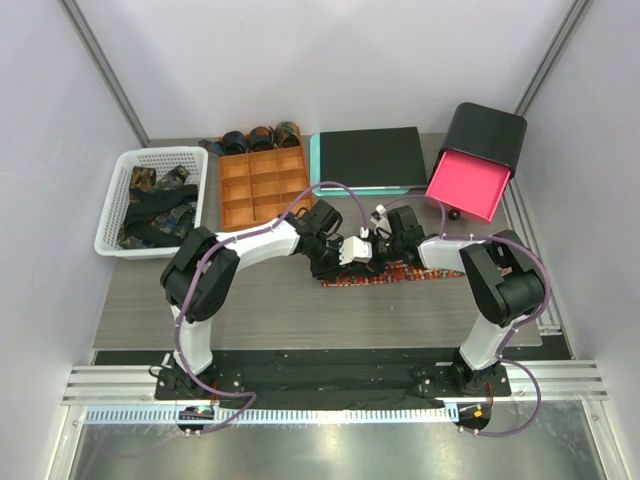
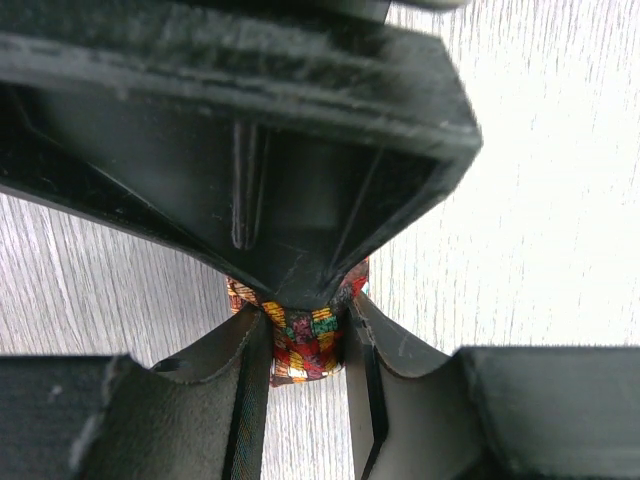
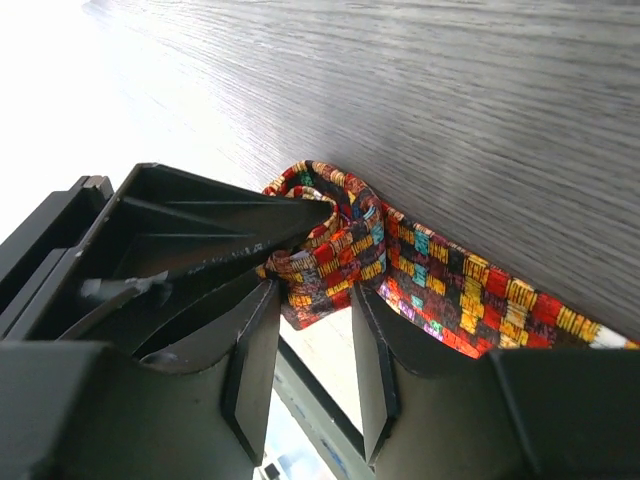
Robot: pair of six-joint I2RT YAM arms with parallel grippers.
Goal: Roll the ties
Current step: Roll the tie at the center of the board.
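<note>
A red-orange check tie [image 1: 400, 273] lies flat across the middle of the table. Its left end is folded into a small coil between both grippers. My left gripper [image 1: 335, 262] is shut on that coiled end [image 2: 305, 345] from both sides. My right gripper [image 1: 378, 256] faces it and its jaws are closing around the same folded end [image 3: 330, 265], with the rest of the tie [image 3: 470, 295] trailing to the right. Dark patterned ties [image 1: 155, 205] lie piled in a white basket [image 1: 113, 205] at the left. Three small dark rolls [image 1: 260, 137] sit behind the orange tray.
An orange compartment tray [image 1: 262, 186] stands at the back centre-left. A black pad on a teal board [image 1: 365, 158] lies beside it. A black box with a pink flap [image 1: 475, 160] stands at the back right. The table's near edge meets a black base strip [image 1: 320, 365].
</note>
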